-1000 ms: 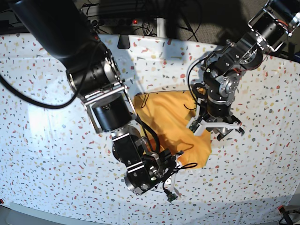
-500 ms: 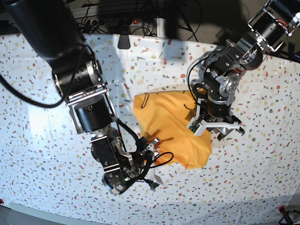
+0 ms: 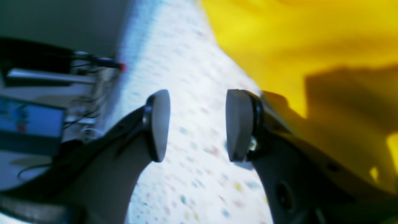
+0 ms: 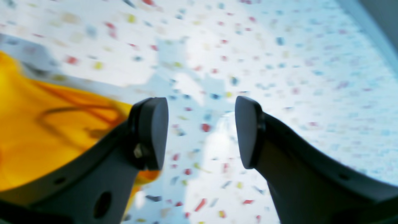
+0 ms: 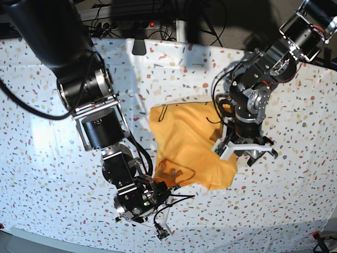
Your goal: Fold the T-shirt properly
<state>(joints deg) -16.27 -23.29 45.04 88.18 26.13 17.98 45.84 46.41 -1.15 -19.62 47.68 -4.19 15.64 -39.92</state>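
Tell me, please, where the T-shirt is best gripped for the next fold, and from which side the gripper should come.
Probably the T-shirt's lower right corner in the base view: it lies flat on the table as a free edge, easy to pinch. The open left gripper, just beside it, could come low from that side, one finger sliding under the hem. The open right gripper could similarly take the lower left edge.

We see a mustard-yellow T-shirt [image 5: 190, 150] with a thin dark neckline trim, lying on a white tablecloth [image 5: 47, 132] speckled in red, blue, yellow and grey. Both arms look black.
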